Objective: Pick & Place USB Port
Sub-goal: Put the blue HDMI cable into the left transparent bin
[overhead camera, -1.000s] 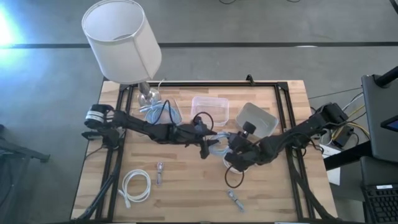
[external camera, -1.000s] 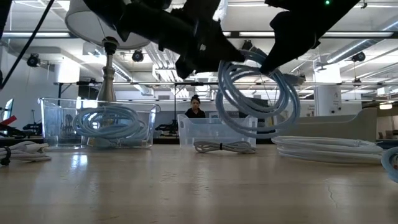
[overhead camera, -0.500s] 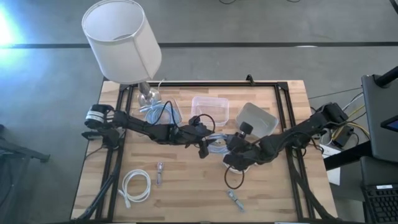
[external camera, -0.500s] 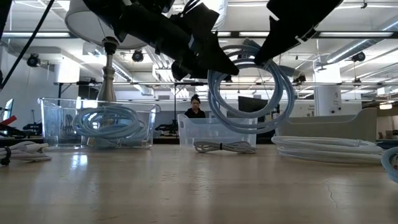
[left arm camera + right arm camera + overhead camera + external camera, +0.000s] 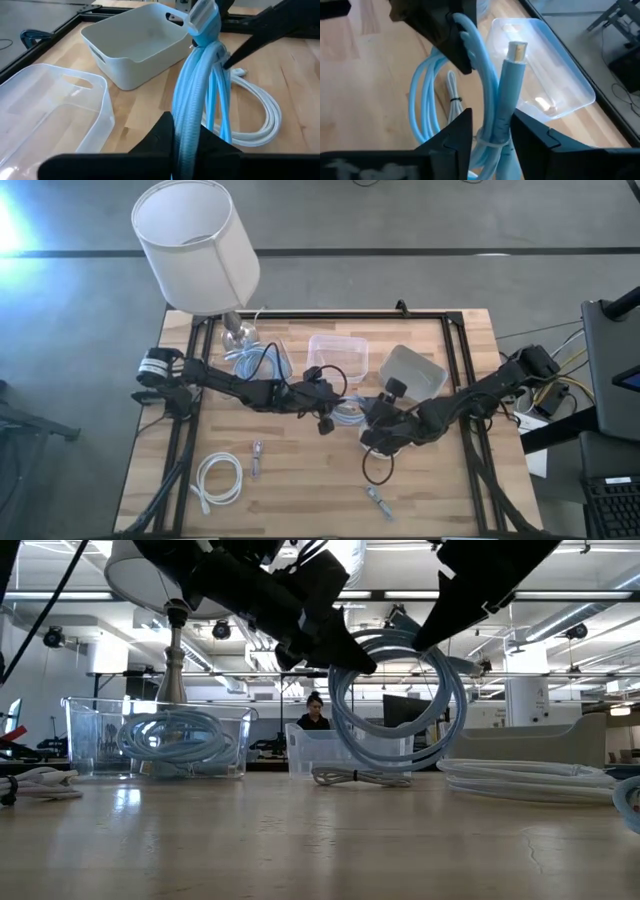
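Note:
A light-blue coiled USB cable (image 5: 347, 412) hangs in the air over the table's middle, between my two grippers. My left gripper (image 5: 325, 418) reaches in from the table's left and is shut on the coil's loops (image 5: 395, 700). My right gripper (image 5: 492, 132) comes from the right. Its fingers are parted and stand on either side of the tied bundle, just below the cable's plug (image 5: 516, 51). In the low view the coil (image 5: 395, 745) hangs below both arms, clear of the table. My left gripper pinches several strands of the coil (image 5: 186, 131) between its two fingers. It comes slanting from the table's left, the fingers across the strands. The coil hangs below the hold, upright and clear of the table. My right gripper's fingers (image 5: 462, 131) flank the tied bundle (image 5: 492, 145) near the plug end. I cannot tell whether they touch it.
Behind the grippers stand a clear bin (image 5: 338, 358) and a white bin (image 5: 413, 372). A second clear bin with blue cables (image 5: 258, 362) sits by the lamp (image 5: 195, 245). On the table lie a white cable coil (image 5: 218, 478) and small tied bundles of pale cable.
My left gripper has shut on the blue coil's loops, staying in place and rolling slightly. The coil has swung a little toward the left gripper and still hangs clear of the table.

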Robot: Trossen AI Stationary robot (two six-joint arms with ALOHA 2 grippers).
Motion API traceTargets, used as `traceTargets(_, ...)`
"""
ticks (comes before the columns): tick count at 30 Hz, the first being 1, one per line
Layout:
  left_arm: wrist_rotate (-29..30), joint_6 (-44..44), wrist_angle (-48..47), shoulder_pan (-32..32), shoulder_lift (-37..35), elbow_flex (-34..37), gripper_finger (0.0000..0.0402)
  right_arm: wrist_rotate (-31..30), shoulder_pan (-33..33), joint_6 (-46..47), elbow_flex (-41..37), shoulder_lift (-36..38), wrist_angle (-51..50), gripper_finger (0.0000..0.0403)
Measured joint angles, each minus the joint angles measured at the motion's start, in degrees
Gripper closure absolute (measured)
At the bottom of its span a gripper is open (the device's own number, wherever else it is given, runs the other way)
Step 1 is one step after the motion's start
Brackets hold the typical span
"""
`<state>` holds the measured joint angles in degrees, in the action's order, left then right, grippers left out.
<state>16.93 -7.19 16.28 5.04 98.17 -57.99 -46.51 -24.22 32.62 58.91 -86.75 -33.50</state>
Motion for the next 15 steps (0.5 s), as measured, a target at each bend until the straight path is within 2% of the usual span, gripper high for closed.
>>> traceTargets(3,0.1,-0.5,-1.4,0.0,-0.3,0.0,0.0375,0.1,0.0,0.0,-0.1,0.0,-0.2,0.0251)
traceTargets(8,2.1,-3.2,-9.2,0.1,-2.6,0.0,0.0373,0.1,0.0,-0.1,-0.1,0.0,-1.5,0.0219)
traceTargets(15,3.6,-4.0,-15.6,1.2,-8.2,0.0,0.0381,0.1,0.0,-0.2,-0.2,0.1,-4.8,0.0199)
